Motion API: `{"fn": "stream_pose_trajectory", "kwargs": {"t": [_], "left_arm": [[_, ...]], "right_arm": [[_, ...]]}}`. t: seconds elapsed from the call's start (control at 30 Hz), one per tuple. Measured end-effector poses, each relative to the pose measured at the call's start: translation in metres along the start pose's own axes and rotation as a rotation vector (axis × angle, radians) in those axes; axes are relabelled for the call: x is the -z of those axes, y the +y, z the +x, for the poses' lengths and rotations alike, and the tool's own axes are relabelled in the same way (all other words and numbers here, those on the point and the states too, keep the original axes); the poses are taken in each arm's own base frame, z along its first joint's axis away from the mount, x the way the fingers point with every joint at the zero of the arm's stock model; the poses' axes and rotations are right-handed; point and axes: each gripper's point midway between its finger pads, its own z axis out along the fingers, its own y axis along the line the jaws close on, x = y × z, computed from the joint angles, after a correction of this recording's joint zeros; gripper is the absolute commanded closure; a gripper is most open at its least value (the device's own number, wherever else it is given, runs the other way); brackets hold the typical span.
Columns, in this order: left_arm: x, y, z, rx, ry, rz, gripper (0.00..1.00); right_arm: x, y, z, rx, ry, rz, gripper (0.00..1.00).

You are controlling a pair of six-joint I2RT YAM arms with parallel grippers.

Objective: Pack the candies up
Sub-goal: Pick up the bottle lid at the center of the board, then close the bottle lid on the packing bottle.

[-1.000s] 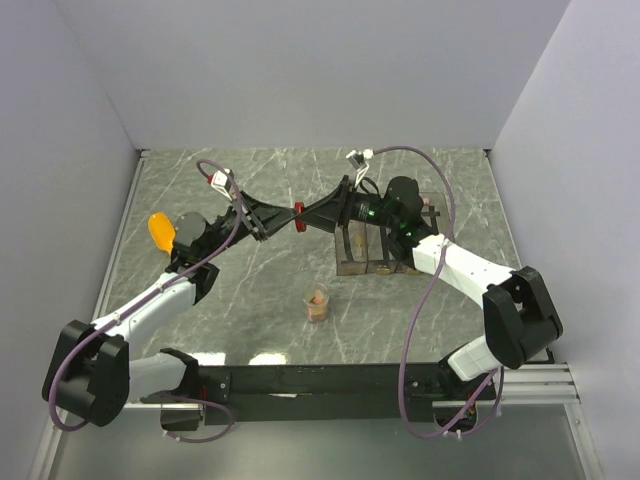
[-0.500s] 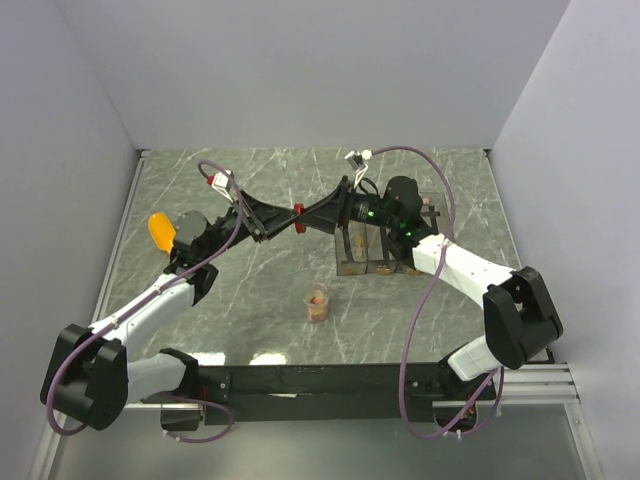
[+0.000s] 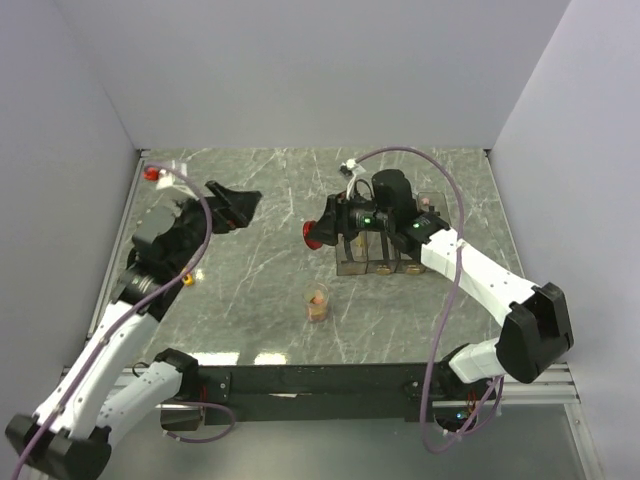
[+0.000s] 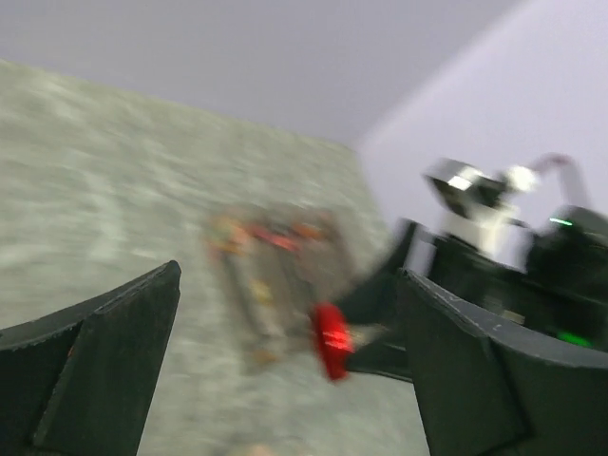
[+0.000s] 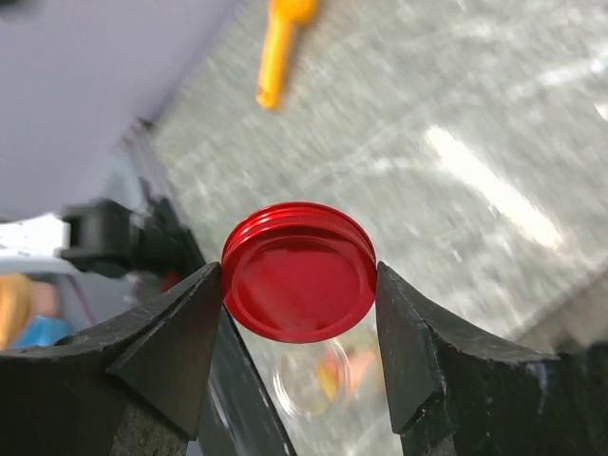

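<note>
The candies (image 3: 318,300) show as pink and orange bits in a small clear jar (image 3: 318,303) standing on the marble table; in the right wrist view they (image 5: 334,372) lie blurred inside the jar (image 5: 312,380), below the jaws. My right gripper (image 3: 322,229) is shut on a flat round red lid (image 3: 316,233), held by its rim (image 5: 299,271) in the air above the table. My left gripper (image 3: 233,205) is far off to the left, open and empty. In its blurred view the left gripper (image 4: 290,285) faces the lid (image 4: 330,339).
A dark rack (image 3: 378,262) with small clear containers stands right of the lid, under the right arm. The yellow-orange scoop (image 5: 278,47) lies at the table's left side, and from above only a bit of the scoop (image 3: 187,279) shows past the left arm. Grey walls enclose the table.
My left gripper opened and pulled back to the left. My right gripper kept the lid and drew it slightly right and nearer.
</note>
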Motion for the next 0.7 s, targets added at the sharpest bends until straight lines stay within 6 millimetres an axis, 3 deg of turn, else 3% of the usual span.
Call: {"fn": "stream_pose_trajectory", "kwargs": {"t": [0.2, 0.33, 0.43, 0.57, 0.7], "left_arm": [[0.041, 0.064, -0.024, -0.258, -0.128, -0.322, 0.00], [0.068, 0.113, -0.009, -0.338, -0.130, -0.510, 0.00], [0.081, 0.137, 0.006, -0.371, -0.108, -0.589, 0.01], [0.091, 0.150, 0.008, -0.403, -0.104, -0.650, 0.00], [0.093, 0.150, 0.006, -0.413, -0.111, -0.653, 0.01]], "right_arm": [[0.009, 0.008, 0.027, 0.071, 0.172, 0.172, 0.80], [0.013, 0.015, 0.061, 0.119, 0.313, 0.280, 0.81], [0.015, 0.013, 0.089, 0.157, 0.427, 0.357, 0.81], [0.015, 0.009, 0.120, 0.209, 0.561, 0.446, 0.81], [0.015, 0.006, 0.136, 0.256, 0.645, 0.512, 0.81]]}}
